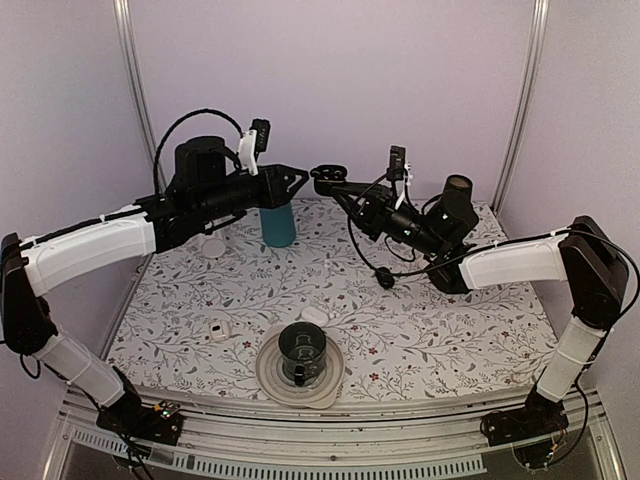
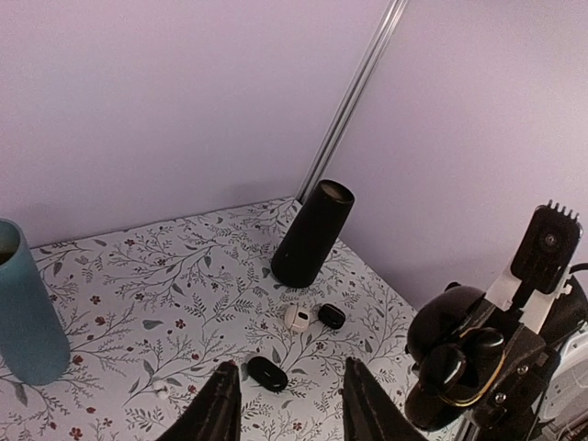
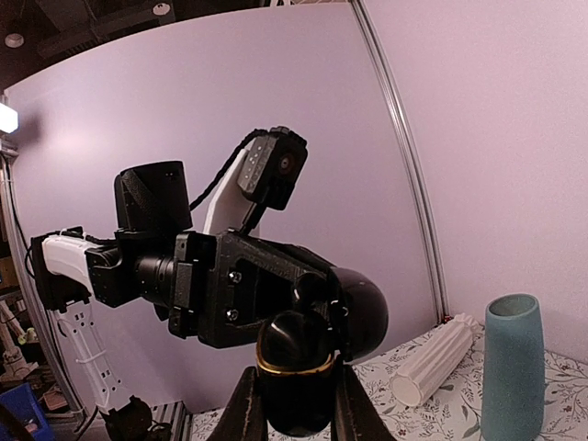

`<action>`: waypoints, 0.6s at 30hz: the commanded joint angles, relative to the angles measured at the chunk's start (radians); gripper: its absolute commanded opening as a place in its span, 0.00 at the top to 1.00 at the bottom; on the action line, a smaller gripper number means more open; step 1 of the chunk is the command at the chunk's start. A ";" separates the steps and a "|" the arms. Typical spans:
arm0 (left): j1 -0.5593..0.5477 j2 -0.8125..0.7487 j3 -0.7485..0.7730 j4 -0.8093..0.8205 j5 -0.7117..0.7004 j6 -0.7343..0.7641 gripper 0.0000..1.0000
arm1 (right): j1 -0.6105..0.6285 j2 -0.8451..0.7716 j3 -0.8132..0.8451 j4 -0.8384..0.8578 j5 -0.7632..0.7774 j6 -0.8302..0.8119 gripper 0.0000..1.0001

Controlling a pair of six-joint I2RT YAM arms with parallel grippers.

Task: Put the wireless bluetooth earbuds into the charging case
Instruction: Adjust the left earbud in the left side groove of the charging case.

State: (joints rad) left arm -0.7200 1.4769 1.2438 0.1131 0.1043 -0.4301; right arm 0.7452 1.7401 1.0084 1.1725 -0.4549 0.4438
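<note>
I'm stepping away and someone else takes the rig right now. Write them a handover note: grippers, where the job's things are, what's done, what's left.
Left gripper: open and empty, raised above the floral-patterned table, facing the right gripper.
Right gripper: shut on the glossy black charging case with a gold rim, held in the air; its lid looks open.
Tiny black wireless earbuds: none clearly visible. A black oval pod lies on the table under the right gripper.
Done: case lifted.
Left: whether any earbud already sits in the case cannot be seen, so check, then find the earbuds and seat them.
</note>
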 commanded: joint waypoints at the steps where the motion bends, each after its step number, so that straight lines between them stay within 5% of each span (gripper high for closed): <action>1: -0.013 0.003 0.031 0.005 0.016 0.016 0.61 | 0.005 -0.018 0.024 0.002 0.007 -0.010 0.98; 18: -0.020 -0.016 0.019 0.039 0.055 0.044 0.61 | 0.004 -0.013 0.033 -0.022 0.008 -0.013 0.98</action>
State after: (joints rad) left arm -0.7261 1.4769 1.2446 0.1188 0.1379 -0.4110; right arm 0.7456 1.7401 1.0088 1.1542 -0.4549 0.4435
